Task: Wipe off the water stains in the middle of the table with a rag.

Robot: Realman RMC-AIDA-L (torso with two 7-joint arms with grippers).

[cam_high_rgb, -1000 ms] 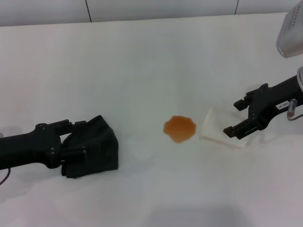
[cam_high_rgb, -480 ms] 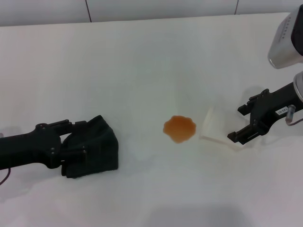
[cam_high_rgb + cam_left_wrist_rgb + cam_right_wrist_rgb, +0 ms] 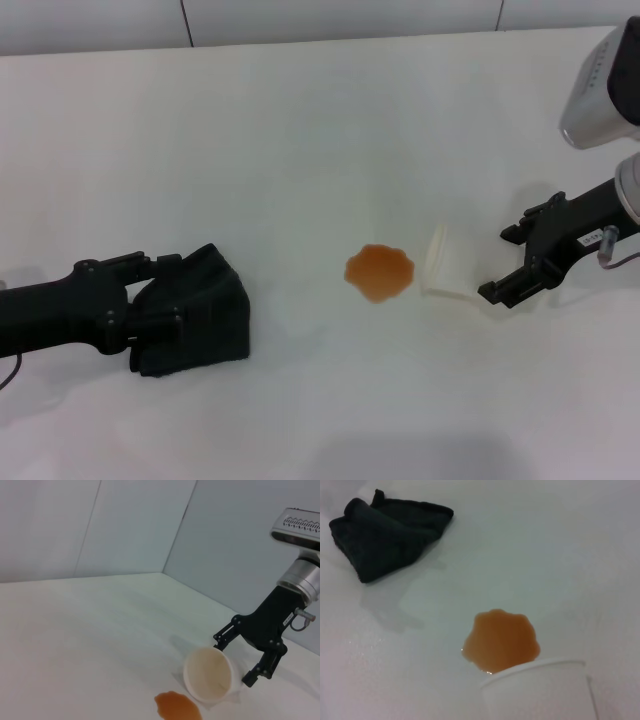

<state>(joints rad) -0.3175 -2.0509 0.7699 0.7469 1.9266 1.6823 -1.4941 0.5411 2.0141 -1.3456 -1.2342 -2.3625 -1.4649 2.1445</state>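
Right gripper sits low at the right of the table, its fingers spread apart and just clear of a white paper cup lying on its side, mouth toward the water stains. Left gripper, at the table's left, is clamped on the rag, well apart from the orange-brown blotch at mid-table. Beyond the plain white surface stand pale grey wall panels.

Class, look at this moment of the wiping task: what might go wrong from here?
The paper cup lies tipped beside the water stains, its mouth toward them. A wide sweep of the rag might knock it or spread any leftover liquid. The right tool, open around the cup's base, may nudge it into the blotch.
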